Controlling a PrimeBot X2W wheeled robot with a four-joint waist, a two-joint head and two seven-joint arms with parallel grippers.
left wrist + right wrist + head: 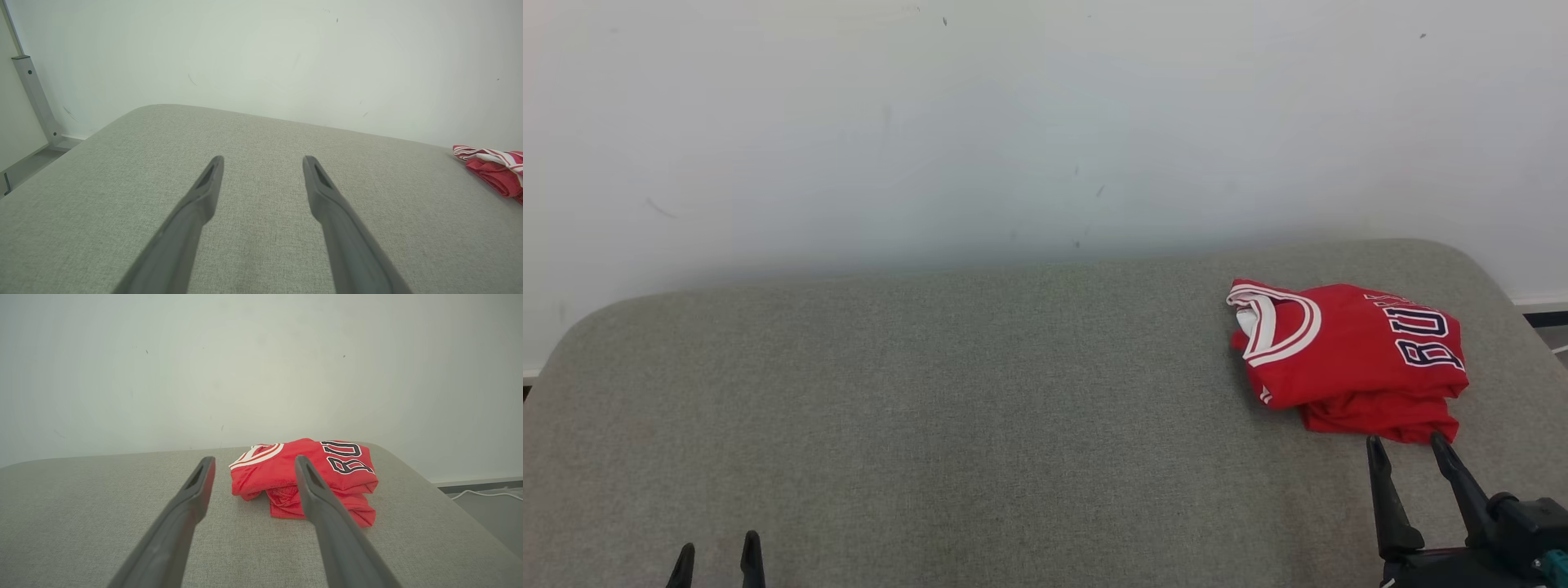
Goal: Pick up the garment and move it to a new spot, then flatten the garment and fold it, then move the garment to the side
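free: grey cushion [980, 425] left and centre | obstacle: folded red jersey [1347, 355] far right; wall [1013, 122] behind

Cushion [1013, 425]: the reference.
Wall [1013, 122]: behind cushion.
Garment [1347, 359]: on cushion, far right part.
Right gripper [1406, 441]: over cushion's near right part, just before garment.
Left gripper [719, 545]: over cushion's near left edge, well apart from garment.
Cable [486, 494]: right of cushion, below it.
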